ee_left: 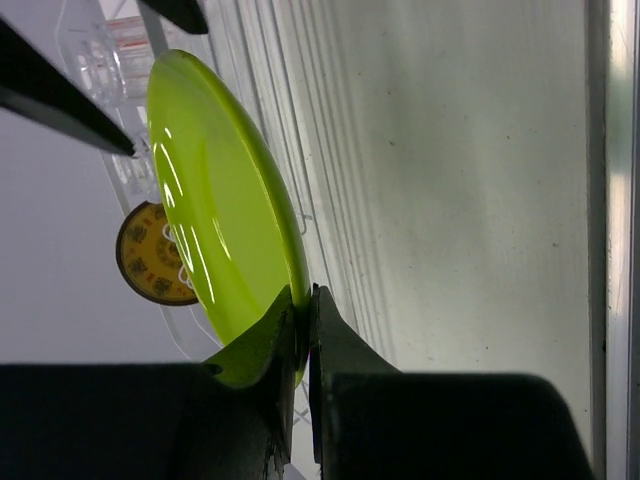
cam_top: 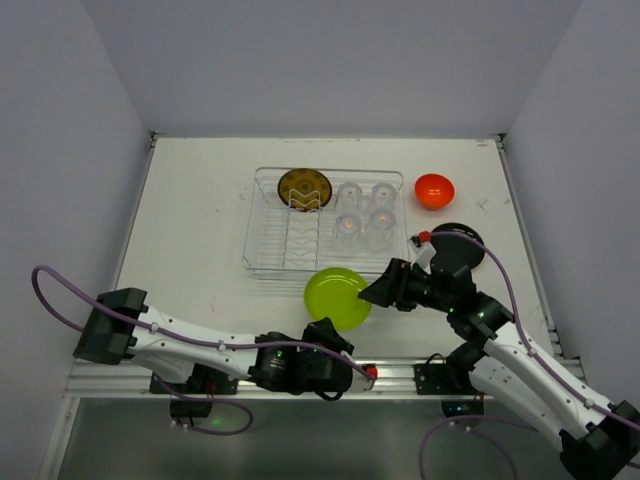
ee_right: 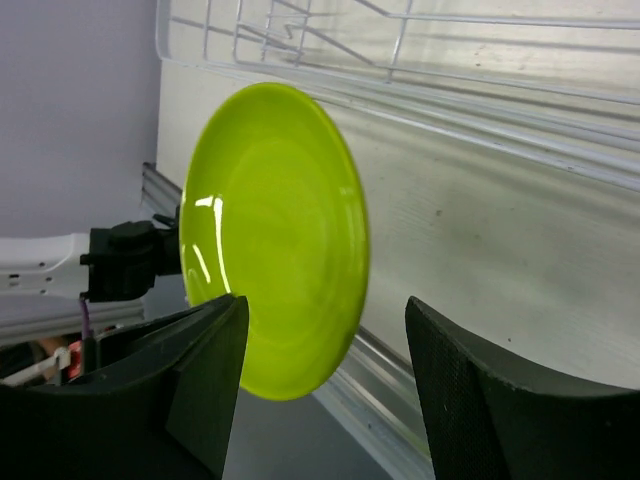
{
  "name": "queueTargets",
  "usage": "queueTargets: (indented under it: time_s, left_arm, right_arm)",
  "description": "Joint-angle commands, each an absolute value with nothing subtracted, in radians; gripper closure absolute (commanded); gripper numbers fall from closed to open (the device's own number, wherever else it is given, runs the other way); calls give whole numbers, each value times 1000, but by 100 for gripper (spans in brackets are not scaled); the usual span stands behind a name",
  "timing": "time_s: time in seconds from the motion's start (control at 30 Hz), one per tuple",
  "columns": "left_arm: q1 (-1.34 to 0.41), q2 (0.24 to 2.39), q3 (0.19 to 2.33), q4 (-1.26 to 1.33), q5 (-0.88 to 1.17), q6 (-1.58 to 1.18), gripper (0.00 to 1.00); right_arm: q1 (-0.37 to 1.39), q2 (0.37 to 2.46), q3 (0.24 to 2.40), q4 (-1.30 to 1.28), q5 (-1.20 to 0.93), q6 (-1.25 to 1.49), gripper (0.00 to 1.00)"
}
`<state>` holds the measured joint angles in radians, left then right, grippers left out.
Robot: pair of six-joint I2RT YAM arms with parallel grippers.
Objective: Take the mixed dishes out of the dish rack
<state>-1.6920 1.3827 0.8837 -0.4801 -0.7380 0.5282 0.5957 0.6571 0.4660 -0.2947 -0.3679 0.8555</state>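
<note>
Green plate (cam_top: 338, 296), pinched only at its rim by the left tool (ee_left: 303, 300), could swivel or slip onto the tabletop (cam_top: 200, 200) before the wide-open right tool (ee_right: 325, 310) takes it.

The left arm (cam_top: 190, 345) and right arm (cam_top: 530, 375) share one build: white rounded shells between black joint housings, each ending in a chunky black block at the frame's lower corners. A thin purple cable (cam_top: 37, 285) loops out at the left edge, and a second purple cable (cam_top: 507, 283) arcs along the right arm. Small red spots mark each wrist. The jaws are matte black wedges, and the right pair has a fine grainy surface.
</note>
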Motion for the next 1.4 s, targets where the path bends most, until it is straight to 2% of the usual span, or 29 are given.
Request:
queueTargets:
  time_s: [0.0, 0.13, 0.2, 0.3, 0.4, 0.43, 0.5, 0.53, 0.57, 0.63, 0.67, 0.7, 0.83, 0.9, 1.0, 1.03, 1.1, 1.13, 1.23, 1.37]
  left_arm:
    - [-1706, 1321, 879, -373, -808, 584, 100]
    - [-1721, 1305, 858, -321, -830, 612, 100]
    - [-1724, 1301, 856, -305, -831, 618, 100]
    - [-1724, 1299, 850, -282, -839, 632, 100]
    - [-1724, 1295, 839, -265, -838, 643, 100]
    - [-1724, 1295, 836, -259, -836, 644, 100]
    - [-1724, 1295, 824, -244, -856, 650, 100]
    - [-1720, 1295, 815, -203, -877, 656, 100]
    - [-1714, 1295, 808, -180, -902, 660, 95]
    - [-1659, 1287, 828, -163, -905, 632, 65]
    - [-1637, 1279, 847, -166, -893, 612, 44]
    - [-1612, 1266, 891, -178, -875, 594, 1]
    - [-1485, 1203, 951, -132, -880, 509, 0]
    - [-1428, 1157, 974, -117, -894, 416, 0]
    - [-1213, 1103, 1067, -242, -792, 165, 0]
    - [-1058, 1094, 1107, -268, -764, 102, 0]
    - [-907, 1072, 1134, -332, -671, -74, 0]
    - [-773, 1068, 1155, -353, -625, -128, 0]
    - [-626, 1037, 1158, -393, -493, -312, 0]
    - [-623, 979, 1129, -486, -482, -483, 0]
  right_arm:
    - [601, 605, 506, -382, -224, 835, 34]
    - [601, 609, 515, -399, -236, 822, 36]
    - [601, 629, 500, -362, -280, 830, 41]
    - [601, 652, 437, -200, -420, 870, 57]
    - [601, 673, 449, -181, -454, 879, 74]
    - [601, 673, 454, -183, -453, 877, 86]
    - [601, 664, 466, -192, -436, 879, 100]
    - [601, 658, 471, -202, -420, 879, 100]
    - [600, 652, 477, -215, -390, 871, 100]
    - [598, 626, 497, -256, -313, 861, 100]
    - [583, 620, 505, -270, -272, 845, 100]
    - [562, 615, 523, -300, -227, 839, 100]
    - [358, 614, 567, -339, -284, 799, 100]
    - [169, 618, 598, -357, -316, 767, 100]
    - [-104, 646, 618, -359, -380, 739, 100]
    - [-165, 663, 618, -357, -408, 732, 100]
    - [-360, 742, 598, -322, -439, 735, 100]
    - [-477, 767, 579, -286, -469, 759, 100]
    - [-596, 862, 491, -132, -480, 833, 100]
    - [-621, 968, 448, -26, -422, 857, 100]
